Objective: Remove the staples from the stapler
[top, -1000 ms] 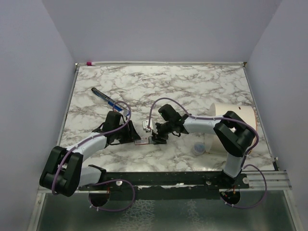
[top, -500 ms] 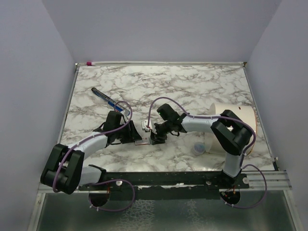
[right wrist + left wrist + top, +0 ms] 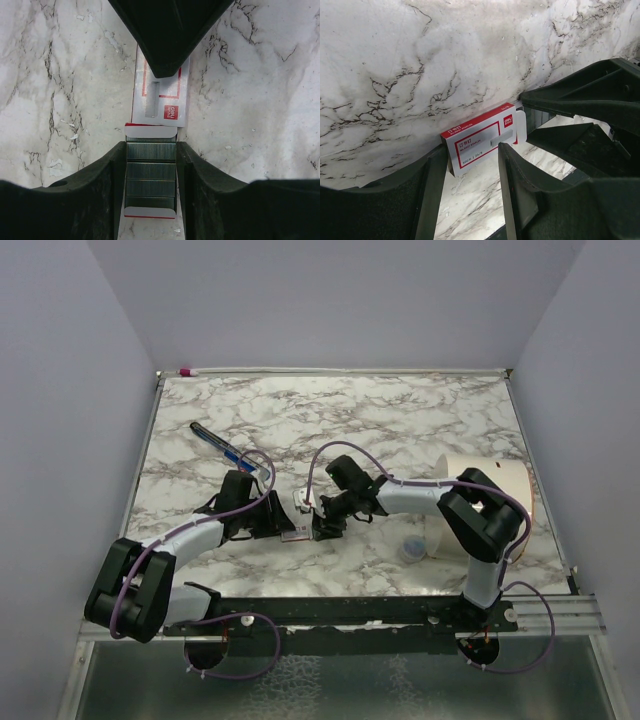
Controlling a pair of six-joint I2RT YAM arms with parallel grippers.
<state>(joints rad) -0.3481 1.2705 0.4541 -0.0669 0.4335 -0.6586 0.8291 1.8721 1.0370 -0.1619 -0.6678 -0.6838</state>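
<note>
- left gripper (image 3: 472,156): narrow, clamped across a small white cardboard staple box (image 3: 480,140) with red print, which lies flat on the marble-pattern tabletop (image 3: 395,75).
- right gripper (image 3: 151,150): just nudged toward the box and closed in from wider. Its fingers now press both sides of the box's white inner tray (image 3: 150,132), which is partly out of the sleeve.
- short silvery-grey staples (image 3: 151,172): rows in that tray, between the right fingers.
- dark-grey mini stapler: can't make it out in any view.
- Judgement: tray looks gripped by the right hand and its sleeve by the left, so pulling it free seems next. The staples are not out yet.
</note>
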